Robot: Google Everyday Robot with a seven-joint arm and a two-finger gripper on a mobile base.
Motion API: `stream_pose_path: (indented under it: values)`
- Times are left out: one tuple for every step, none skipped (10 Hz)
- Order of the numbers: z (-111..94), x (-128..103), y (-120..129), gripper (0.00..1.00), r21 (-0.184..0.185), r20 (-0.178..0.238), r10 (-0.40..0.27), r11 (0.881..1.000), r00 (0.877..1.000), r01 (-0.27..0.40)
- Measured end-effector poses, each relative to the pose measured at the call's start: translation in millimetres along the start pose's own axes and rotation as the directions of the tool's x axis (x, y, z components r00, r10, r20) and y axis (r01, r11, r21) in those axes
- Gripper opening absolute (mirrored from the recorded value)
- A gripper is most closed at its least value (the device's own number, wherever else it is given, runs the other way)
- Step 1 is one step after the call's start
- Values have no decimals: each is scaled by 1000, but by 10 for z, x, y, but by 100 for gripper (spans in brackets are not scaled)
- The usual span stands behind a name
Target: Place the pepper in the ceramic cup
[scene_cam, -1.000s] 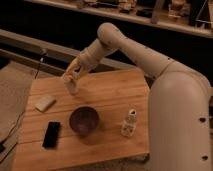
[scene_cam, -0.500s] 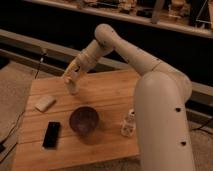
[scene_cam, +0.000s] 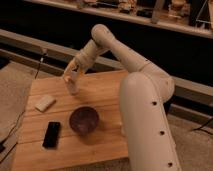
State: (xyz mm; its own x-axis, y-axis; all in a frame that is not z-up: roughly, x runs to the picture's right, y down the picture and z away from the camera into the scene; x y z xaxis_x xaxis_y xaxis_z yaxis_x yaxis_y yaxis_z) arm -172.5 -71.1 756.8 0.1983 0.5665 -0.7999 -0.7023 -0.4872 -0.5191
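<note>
Because the ceramic cup (scene_cam: 74, 90) stands toward the far left of the wooden table (scene_cam: 100, 150), the robot's white arm (scene_cam: 145, 100) rises from the near right, bends at a high elbow and slopes down across the boards to reach it. The gripper (scene_cam: 71, 78) hangs near the cup; whether it is touching it cannot be told. How wide the gripper stands, and whether it holds anything, cannot be told either. No orange-red pepper shows on the table, so it may be in the gripper or already in the cup, and the gripper points down at a slant. Nearer the camera lie a dark purple bowl (scene_cam: 83, 120), a black phone (scene_cam: 51, 134) and a pale block (scene_cam: 45, 103), all apart from the cup.
</note>
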Motion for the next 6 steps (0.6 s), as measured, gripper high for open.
stream_pose_path:
  values:
    - [-14, -32, -7, 0, 2, -2, 4, 1000, 1000, -4]
    - [-19, -60, -8, 0, 4, -9, 8, 1000, 1000, -8]
    - [-11, -72, -8, 0, 6, -20, 13, 1000, 1000, -13]
    - [6, -80, 1, 0, 6, -36, 18, 1000, 999, -18]
    - [28, -82, 4, 0, 6, -51, 23, 1000, 998, -23]
    - [58, -83, 2, 0, 7, -71, 30, 1000, 997, -30]
